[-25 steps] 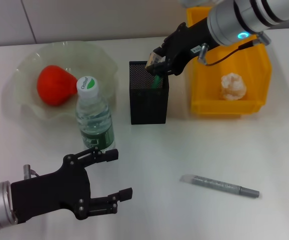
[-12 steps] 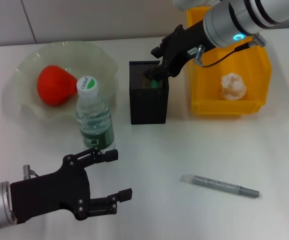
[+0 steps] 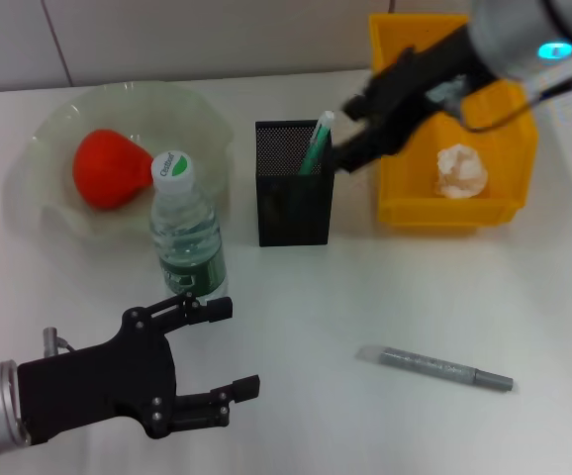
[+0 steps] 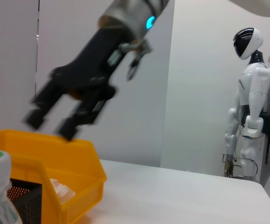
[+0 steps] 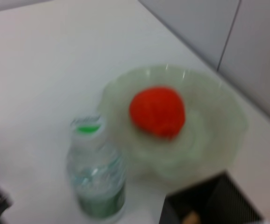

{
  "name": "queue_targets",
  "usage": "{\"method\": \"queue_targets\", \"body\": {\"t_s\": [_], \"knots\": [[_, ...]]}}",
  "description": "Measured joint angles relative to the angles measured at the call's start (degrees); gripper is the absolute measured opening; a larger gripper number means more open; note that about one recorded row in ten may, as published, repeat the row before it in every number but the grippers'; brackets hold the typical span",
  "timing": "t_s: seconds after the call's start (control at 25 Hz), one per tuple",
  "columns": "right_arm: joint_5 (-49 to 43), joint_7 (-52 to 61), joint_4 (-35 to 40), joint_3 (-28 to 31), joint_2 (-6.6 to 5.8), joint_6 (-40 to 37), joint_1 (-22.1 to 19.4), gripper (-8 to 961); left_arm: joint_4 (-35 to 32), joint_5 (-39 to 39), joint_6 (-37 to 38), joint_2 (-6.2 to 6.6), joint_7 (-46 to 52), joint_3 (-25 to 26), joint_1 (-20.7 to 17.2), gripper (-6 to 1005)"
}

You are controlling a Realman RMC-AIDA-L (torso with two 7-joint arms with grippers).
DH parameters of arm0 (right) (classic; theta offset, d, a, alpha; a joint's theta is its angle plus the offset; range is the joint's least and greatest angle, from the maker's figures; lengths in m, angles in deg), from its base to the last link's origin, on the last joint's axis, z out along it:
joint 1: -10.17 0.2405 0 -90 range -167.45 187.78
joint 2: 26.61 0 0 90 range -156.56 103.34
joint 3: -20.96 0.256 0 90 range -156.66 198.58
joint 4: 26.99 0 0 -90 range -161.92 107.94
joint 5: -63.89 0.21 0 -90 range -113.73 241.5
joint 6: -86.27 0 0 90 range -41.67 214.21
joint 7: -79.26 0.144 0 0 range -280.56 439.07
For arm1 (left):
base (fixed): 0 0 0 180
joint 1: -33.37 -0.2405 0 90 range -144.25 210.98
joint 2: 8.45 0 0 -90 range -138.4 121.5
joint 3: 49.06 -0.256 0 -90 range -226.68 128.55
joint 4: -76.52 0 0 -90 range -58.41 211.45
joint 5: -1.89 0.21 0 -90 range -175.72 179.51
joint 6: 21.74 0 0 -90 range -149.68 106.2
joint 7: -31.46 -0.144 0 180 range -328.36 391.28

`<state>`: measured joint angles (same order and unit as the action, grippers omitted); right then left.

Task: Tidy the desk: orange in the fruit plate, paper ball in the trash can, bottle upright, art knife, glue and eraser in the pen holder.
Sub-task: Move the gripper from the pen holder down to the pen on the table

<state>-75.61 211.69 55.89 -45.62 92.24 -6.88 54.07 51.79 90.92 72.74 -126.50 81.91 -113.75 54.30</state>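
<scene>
Handling notes: grey knife is what remains loose on the desk

Art knife (image 3: 434, 367) lies flat on the white table (image 3: 524, 297), near side, well apart from the pen holder (image 3: 294, 196). Judged light, stiff and slim; low profile means fingertips must nearly touch the table. Best hold looks like mid-barrel, across the narrow width, away from the pale tip, which may be the blade end.

Right gripper (image 3: 350, 134) hangs just beside the holder's rim, over the edge of the yellow trash can (image 3: 405, 213); fingers spread, empty. A green glue stick (image 3: 316, 145) stands tilted in the holder.

Left gripper (image 3: 229, 348) hovers low at near left, fingers apart, holding nothing.

Orange (image 3: 109, 168) sits in fruit plate (image 3: 205, 119); bottle (image 3: 185, 230) upright; paper ball (image 3: 461, 170) in the can. Eraser not visible.
</scene>
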Motion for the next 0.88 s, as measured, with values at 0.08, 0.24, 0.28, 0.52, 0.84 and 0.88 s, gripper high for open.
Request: {"method": "queue_targets", "body": {"t_s": [0.08, 0.24, 0.28, 0.52, 0.84, 0.88], "knots": [[-1.00, 3.73, 4.29, 0.20, -0.05, -6.47, -1.12, 691, -0.07, 0.00, 0.01, 0.00, 0.00, 0.00, -0.17, 847], [-2.03, 7.23, 6.92, -0.12, 0.03, -18.43, -3.04, 691, -0.23, 0.00, -0.12, 0.02, 0.00, 0.09, -0.37, 847], [-2.03, 7.23, 6.92, -0.12, 0.03, -18.43, -3.04, 691, -0.24, 0.00, -0.12, 0.01, 0.00, 0.11, -0.37, 847], [-5.04, 6.29, 5.20, -6.16, 0.18, -18.77, -6.54, 688, -0.32, 0.00, 0.03, 0.02, 0.03, 0.18, -0.37, 847], [-5.29, 0.29, -1.60, -14.00, 0.33, -16.64, -7.69, 687, -0.41, 0.00, 0.04, -0.01, 0.53, 0.12, -0.13, 847], [-5.29, 0.29, -1.60, -14.00, 0.33, -16.64, -7.69, 687, -0.41, 0.00, 0.03, -0.04, 0.55, 0.19, -0.12, 847]]}}
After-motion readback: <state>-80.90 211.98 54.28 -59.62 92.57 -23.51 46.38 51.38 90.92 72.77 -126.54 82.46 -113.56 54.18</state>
